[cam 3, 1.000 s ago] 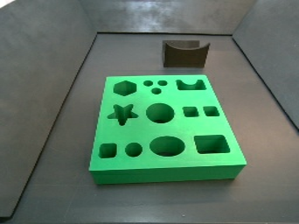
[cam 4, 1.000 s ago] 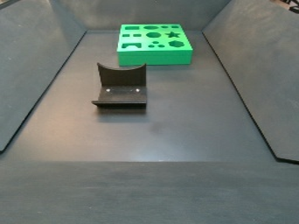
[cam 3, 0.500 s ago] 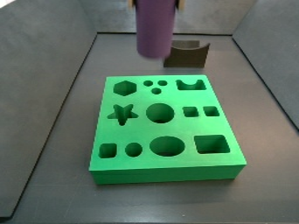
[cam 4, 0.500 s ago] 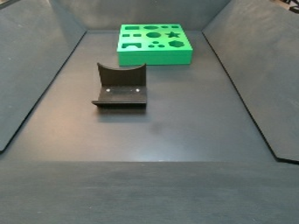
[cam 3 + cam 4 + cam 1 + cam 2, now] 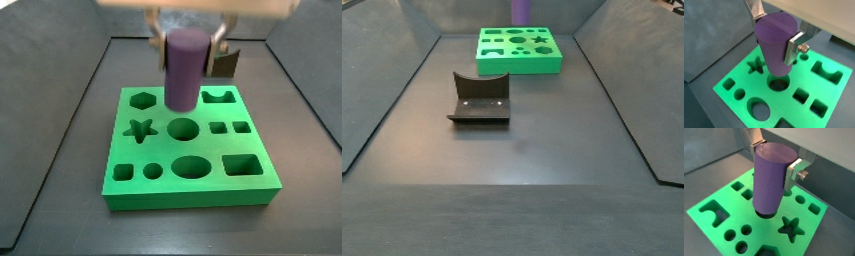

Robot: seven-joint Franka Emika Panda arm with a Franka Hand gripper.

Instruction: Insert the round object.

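Since 0.5 s ago I've brought the matte purple cylinder peg (image 5: 185, 70) down from above the far wall to just over the bright green foam block with shaped holes (image 5: 190, 149). Claw (image 5: 777, 31) pinches the peg near its top, silver finger plates (image 5: 793, 47) on 2 sides. Peg upright, its lower end right above the mid-sized round hole (image 5: 778, 83) in both wrist views, not seated. Dark L-shaped fixture (image 5: 478, 100) sits nearer on the grey counter (image 5: 516, 160).

The purple cylinder peg (image 5: 775, 45) hangs upright, matte and plain, pinched near its top in the gripper (image 5: 774, 27) above the green block (image 5: 134, 185). Its lower end sits just over the block's mid-sized round hole (image 5: 778, 84), not yet in
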